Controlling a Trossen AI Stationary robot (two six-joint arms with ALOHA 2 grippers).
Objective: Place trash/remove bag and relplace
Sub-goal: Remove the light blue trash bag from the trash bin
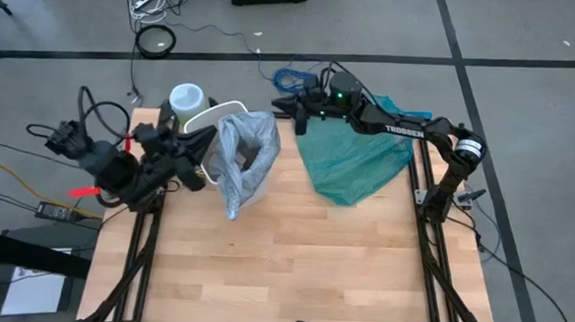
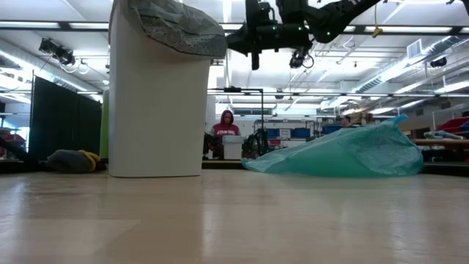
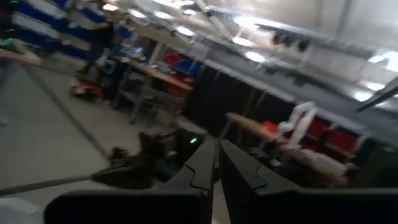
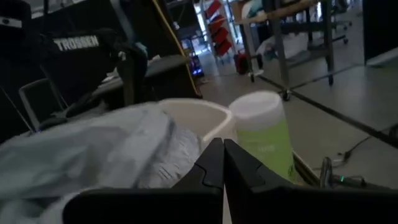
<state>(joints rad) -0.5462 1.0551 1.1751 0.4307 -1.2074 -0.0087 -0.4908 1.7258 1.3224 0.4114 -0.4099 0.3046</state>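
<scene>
Pale wood planks (image 1: pixel 292 260) lie bare up front. Toward the back, left of centre, the crinkly grey bag (image 1: pixel 243 159) drapes the white bin (image 2: pixel 155 103). Right gripper (image 1: pixel 279 105) hovers beside it, fingers pressed together, empty. Left gripper (image 3: pixel 216 163) looks nearly closed. Low view alone shows a person (image 2: pixel 226 132) beyond the teal bag (image 2: pixel 344 154).

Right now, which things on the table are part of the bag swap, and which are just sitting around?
Part of the job:
- grey bag, draped over the bin
- white bin
- right gripper, shut, empty, beside the bin
- left gripper, beside the bin

Lying about:
- teal bag
- green canister behind the bin
</scene>
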